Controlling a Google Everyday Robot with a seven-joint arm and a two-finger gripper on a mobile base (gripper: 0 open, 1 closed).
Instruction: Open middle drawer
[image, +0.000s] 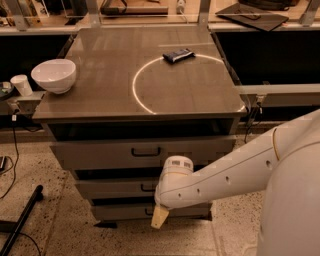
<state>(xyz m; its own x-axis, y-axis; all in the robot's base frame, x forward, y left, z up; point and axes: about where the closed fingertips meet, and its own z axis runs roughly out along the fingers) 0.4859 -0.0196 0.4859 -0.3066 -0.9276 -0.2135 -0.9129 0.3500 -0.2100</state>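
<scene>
The grey cabinet has three drawers stacked under its top. The middle drawer (112, 189) has a low, wide grey front and looks shut; its small black handle (146, 188) shows just left of my arm. My gripper (160, 218) hangs down in front of the bottom drawer (120, 212), just below and slightly right of the middle drawer's handle. The white wrist (176, 167) covers the right part of the middle drawer's front.
The taller top drawer (100, 153) has a larger black handle (146, 152). On the cabinet top (100, 95) sit a white bowl (54, 75) at the left and a dark snack bar (178, 55) at the back. A white cup (21, 85) stands left of the cabinet. A black stand leg (20, 220) lies on the floor.
</scene>
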